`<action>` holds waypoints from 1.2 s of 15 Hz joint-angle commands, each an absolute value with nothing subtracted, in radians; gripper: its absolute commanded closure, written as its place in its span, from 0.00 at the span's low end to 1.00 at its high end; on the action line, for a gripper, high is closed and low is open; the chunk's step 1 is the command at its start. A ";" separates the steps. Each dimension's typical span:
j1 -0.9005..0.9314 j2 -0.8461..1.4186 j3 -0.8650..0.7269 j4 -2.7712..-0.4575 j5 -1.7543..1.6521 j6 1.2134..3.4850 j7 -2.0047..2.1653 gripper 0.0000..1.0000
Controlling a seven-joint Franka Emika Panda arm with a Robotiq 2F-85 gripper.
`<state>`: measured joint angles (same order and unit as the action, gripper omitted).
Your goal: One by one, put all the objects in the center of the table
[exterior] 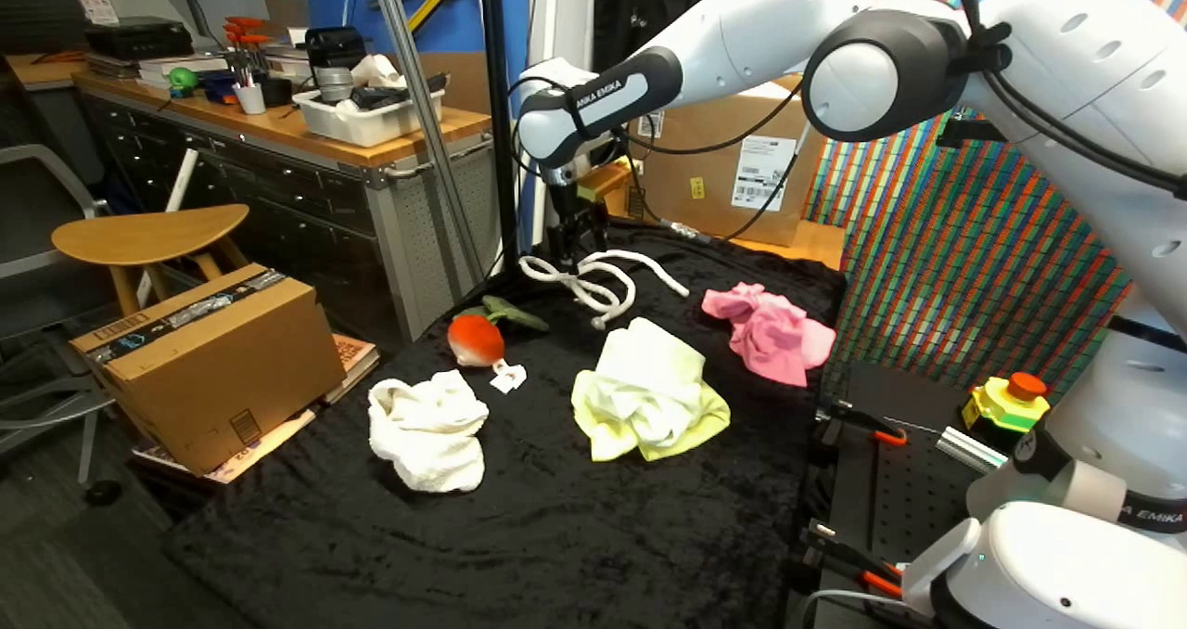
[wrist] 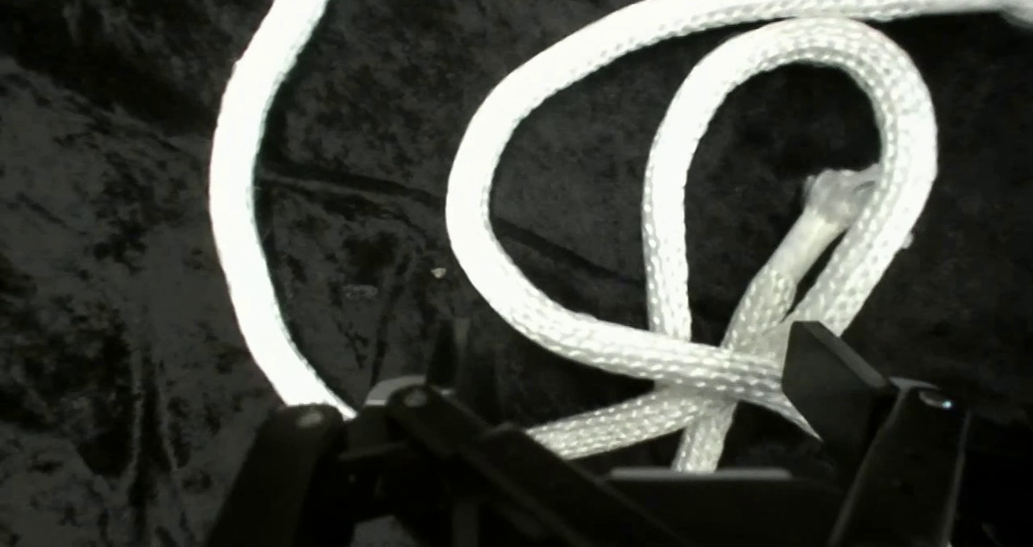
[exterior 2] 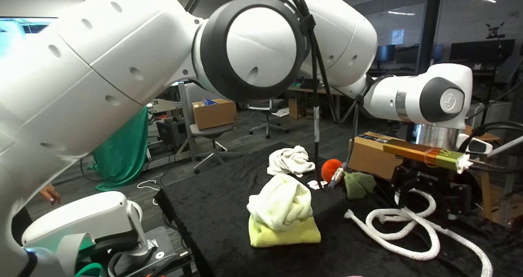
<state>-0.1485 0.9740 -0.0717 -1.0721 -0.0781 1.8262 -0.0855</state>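
My gripper (wrist: 646,357) stands open over the white rope (wrist: 472,200), low at the far end of the black table (exterior: 556,545). Crossing strands pass between the fingers in the wrist view, and one runs behind the right finger (wrist: 831,377); contact cannot be told. A white cloth (exterior: 649,378) lies on the yellow-green cloth (exterior: 607,434) mid-table. Another white cloth (exterior: 431,439) rests apart from them, near the red ball-like thing (exterior: 476,340) with green leaf-like parts (exterior 2: 359,185). The crumpled pink cloth (exterior: 774,341) lies by the edge on the robot's side.
A big cardboard box (exterior: 714,165) stands behind the gripper, past the table's far edge. A smaller box (exterior: 232,360) sits beside the table. Cables (exterior 2: 315,146) hang from the arm over the table. A cluttered workbench (exterior: 278,137) is farther off.
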 commanded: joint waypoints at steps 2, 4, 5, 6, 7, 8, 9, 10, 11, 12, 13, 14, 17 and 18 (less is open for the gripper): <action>-0.137 1.047 -0.094 -0.939 -0.137 1.771 -0.132 0.00; -0.137 1.055 -0.095 -0.922 -0.147 1.765 -0.145 0.00; -0.138 1.056 -0.094 -0.918 -0.150 1.764 -0.152 0.00; -0.137 1.054 -0.091 -0.904 -0.153 1.751 -0.162 0.00; -0.138 1.051 -0.089 -0.899 -0.152 1.744 -0.167 0.00; -0.140 1.048 -0.086 -0.899 -0.148 1.739 -0.175 0.00; -0.141 1.044 -0.084 -0.900 -0.146 1.734 -0.180 0.00; -0.140 1.043 -0.085 -0.899 -0.146 1.727 -0.181 0.00; -0.142 1.038 -0.083 -0.905 -0.144 1.726 -0.186 0.00; -0.143 1.032 -0.081 -0.913 -0.142 1.722 -0.189 0.00; -0.143 1.029 -0.081 -0.916 -0.142 1.720 -0.190 0.00; -0.142 1.025 -0.081 -0.920 -0.141 1.718 -0.189 0.00; -0.142 1.004 -0.066 -0.951 -0.127 1.731 -0.192 0.00; -0.140 0.996 -0.058 -0.971 -0.124 1.746 -0.195 0.00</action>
<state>-0.1444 1.0222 -0.0753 -0.9483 -0.1348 1.7484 -0.1755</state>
